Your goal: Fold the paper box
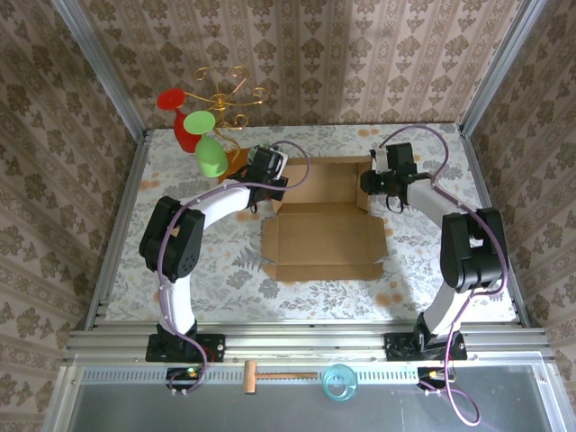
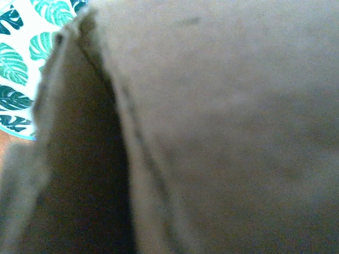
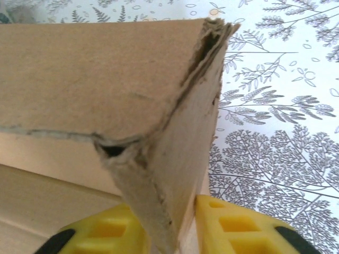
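two grippers meet the paper box (image 1: 324, 245) at centre frame on the desk (image 1: 229, 270). top view: left gripper (image 1: 273, 180) at its far-left corner, right gripper (image 1: 371, 183) at its far-right corner. right wrist view: yellow fingers (image 3: 238, 230) closing on an upright cardboard wall. left wrist view: blurred cardboard up close, so i cannot tell the left gripper's state.

The place was a robot test cell, dressed a little like a home. Aluminium frame posts (image 1: 101, 67) held walls of brown damask wallpaper (image 1: 360, 63), a floral cloth (image 1: 225, 270) covered the table, and the left arm (image 1: 171, 238) and right arm (image 1: 468, 247) stood bolted on a metal rail (image 1: 306, 340).
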`<act>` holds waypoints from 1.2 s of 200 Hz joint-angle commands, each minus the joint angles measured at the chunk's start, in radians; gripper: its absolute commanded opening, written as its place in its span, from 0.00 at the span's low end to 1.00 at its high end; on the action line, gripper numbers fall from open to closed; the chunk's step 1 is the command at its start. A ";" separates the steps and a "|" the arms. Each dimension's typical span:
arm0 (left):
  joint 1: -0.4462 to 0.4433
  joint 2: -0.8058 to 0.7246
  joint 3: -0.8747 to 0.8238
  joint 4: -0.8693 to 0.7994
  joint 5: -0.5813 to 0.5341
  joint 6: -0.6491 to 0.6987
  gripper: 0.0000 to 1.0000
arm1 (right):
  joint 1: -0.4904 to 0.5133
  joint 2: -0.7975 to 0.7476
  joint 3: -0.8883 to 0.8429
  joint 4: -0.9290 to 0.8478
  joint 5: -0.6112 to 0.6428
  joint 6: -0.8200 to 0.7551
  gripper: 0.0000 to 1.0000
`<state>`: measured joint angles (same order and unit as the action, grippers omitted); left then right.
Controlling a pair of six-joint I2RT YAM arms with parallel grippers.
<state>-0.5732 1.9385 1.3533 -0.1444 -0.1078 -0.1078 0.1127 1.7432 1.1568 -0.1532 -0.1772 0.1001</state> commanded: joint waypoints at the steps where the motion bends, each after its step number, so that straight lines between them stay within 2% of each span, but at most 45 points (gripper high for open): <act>1: -0.008 0.020 0.040 -0.027 0.024 0.038 0.00 | 0.035 0.039 0.037 -0.062 0.056 -0.020 0.20; 22: -0.007 0.019 0.042 -0.028 0.028 0.037 0.00 | 0.045 0.057 0.059 -0.087 0.085 -0.015 0.12; 44: -0.008 0.019 0.041 -0.032 0.026 0.039 0.00 | 0.054 0.073 0.079 -0.106 0.108 -0.013 0.11; 82: -0.008 0.019 0.038 -0.032 0.029 0.038 0.00 | 0.067 0.107 0.125 -0.162 0.161 -0.004 0.26; 102: -0.008 0.021 0.040 -0.032 0.029 0.040 0.00 | 0.075 0.138 0.160 -0.202 0.195 0.003 0.28; 112: -0.008 0.023 0.043 -0.035 0.030 0.040 0.00 | 0.079 0.148 0.172 -0.215 0.216 0.008 0.25; 163: -0.007 0.033 0.067 -0.062 0.020 0.025 0.00 | 0.100 0.151 0.188 -0.238 0.334 0.061 0.00; 209: -0.010 0.051 0.114 -0.124 -0.010 -0.024 0.00 | 0.141 0.174 0.249 -0.379 0.521 0.212 0.00; 240: -0.022 0.067 0.130 -0.156 -0.046 -0.060 0.00 | 0.164 0.164 0.244 -0.420 0.533 0.258 0.00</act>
<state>-0.5766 1.9865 1.4479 -0.2466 -0.1154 -0.1432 0.2565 1.8938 1.3811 -0.4732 0.2729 0.2897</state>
